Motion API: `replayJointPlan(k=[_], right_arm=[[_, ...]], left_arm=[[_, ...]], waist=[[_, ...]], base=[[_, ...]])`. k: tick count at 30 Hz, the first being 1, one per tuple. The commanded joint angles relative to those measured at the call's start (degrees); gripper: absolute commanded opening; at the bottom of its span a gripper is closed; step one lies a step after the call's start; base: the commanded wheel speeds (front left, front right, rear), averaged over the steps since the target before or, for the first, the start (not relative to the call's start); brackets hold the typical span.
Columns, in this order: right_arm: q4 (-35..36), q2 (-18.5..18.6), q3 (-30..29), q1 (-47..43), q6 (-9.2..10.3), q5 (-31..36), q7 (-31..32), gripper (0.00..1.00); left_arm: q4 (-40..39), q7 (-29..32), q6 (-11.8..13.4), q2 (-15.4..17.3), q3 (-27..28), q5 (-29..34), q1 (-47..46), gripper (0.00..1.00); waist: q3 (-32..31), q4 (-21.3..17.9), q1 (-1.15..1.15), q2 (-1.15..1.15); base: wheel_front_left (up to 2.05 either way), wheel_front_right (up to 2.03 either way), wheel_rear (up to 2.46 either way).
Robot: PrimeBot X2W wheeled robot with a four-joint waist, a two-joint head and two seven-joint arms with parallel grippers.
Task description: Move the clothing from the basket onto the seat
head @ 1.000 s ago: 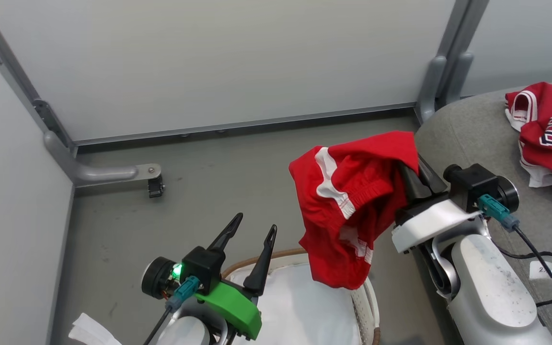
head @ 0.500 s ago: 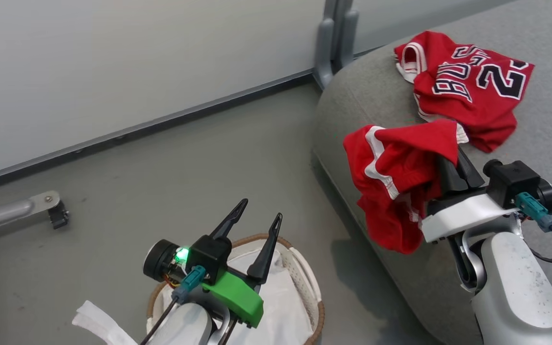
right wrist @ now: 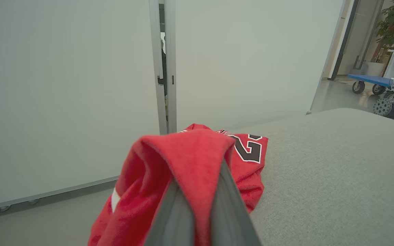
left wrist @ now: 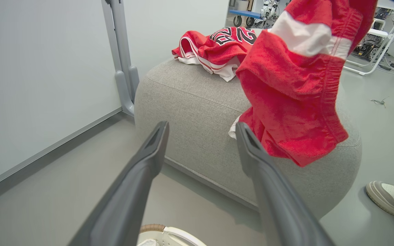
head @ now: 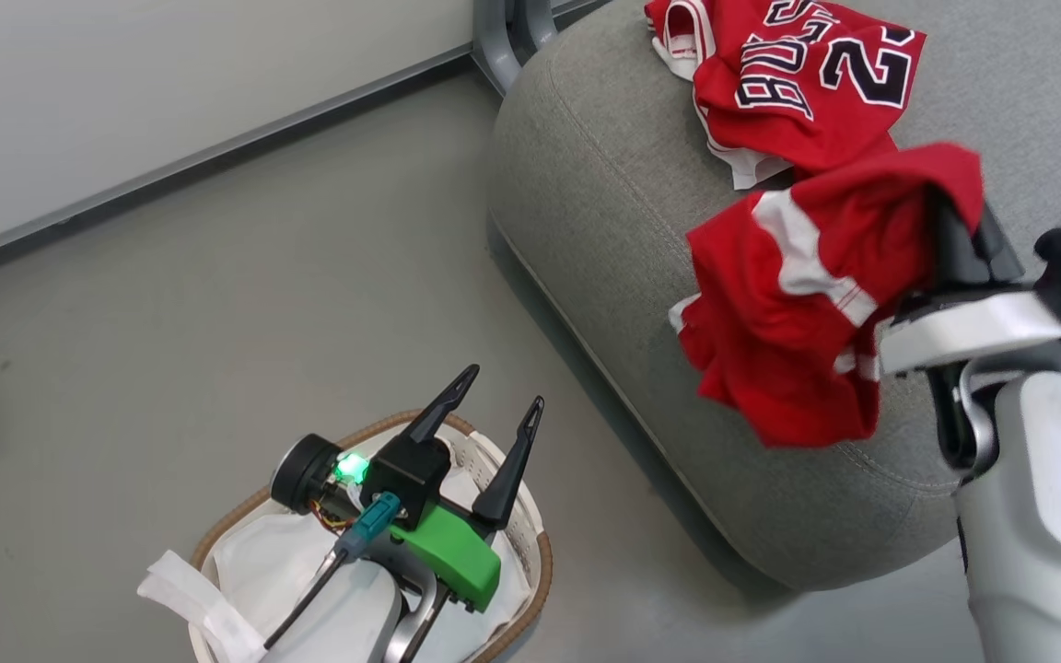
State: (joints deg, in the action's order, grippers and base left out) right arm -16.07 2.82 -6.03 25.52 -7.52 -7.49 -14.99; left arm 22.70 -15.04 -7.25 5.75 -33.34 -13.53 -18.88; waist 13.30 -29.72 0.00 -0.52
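Closest to you, under the left gripper (head: 505, 385), the basket (head: 544, 571) has a white crinkly sheet (head: 254, 571) in the part that you can see. The arm hides some of the inside, so I only judge that the basket is emptied of clothing. This gripper has its two fingers wide apart and holds nothing.

Further out, on the robot's right side, the right gripper (head: 959, 244) is pinched tight on the red shorts (head: 798, 313), and the cloth is folded over its fingertips. The shorts hang above the near edge of the seat (head: 604, 230). I cannot tell if their lowest fold touches the cushion. They are bright red with a white band and thin striped trim, bunched up, with a gathered waistband.

Farthest away, the red jersey (head: 798, 83) lies crumpled on the seat, with its black-and-white lettering facing up.

I judge that one garment is delivered and the second is nearly there. What is left is to bring the shorts a little more over the cushion, lower them and let go.
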Motion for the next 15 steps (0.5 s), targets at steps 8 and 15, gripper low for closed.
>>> replayJointPlan(k=[8,15], right_arm=[[-0.13,0.65,-9.59,17.75,0.06,8.02,-0.3,0.0],[-6.99,7.75,-22.14,34.26,0.06,11.5,-0.29,0.0]], left_arm=[[-0.08,-0.2,-0.18,2.21,0.61,0.51,-3.08,1.0],[-1.38,-0.2,-0.19,3.52,-0.38,1.82,-5.11,1.0]], waist=[[6.08,3.81,0.0,0.52],[11.22,10.19,0.0,0.52]], base=[[0.0,0.0,0.0],[0.0,0.0,0.0]])
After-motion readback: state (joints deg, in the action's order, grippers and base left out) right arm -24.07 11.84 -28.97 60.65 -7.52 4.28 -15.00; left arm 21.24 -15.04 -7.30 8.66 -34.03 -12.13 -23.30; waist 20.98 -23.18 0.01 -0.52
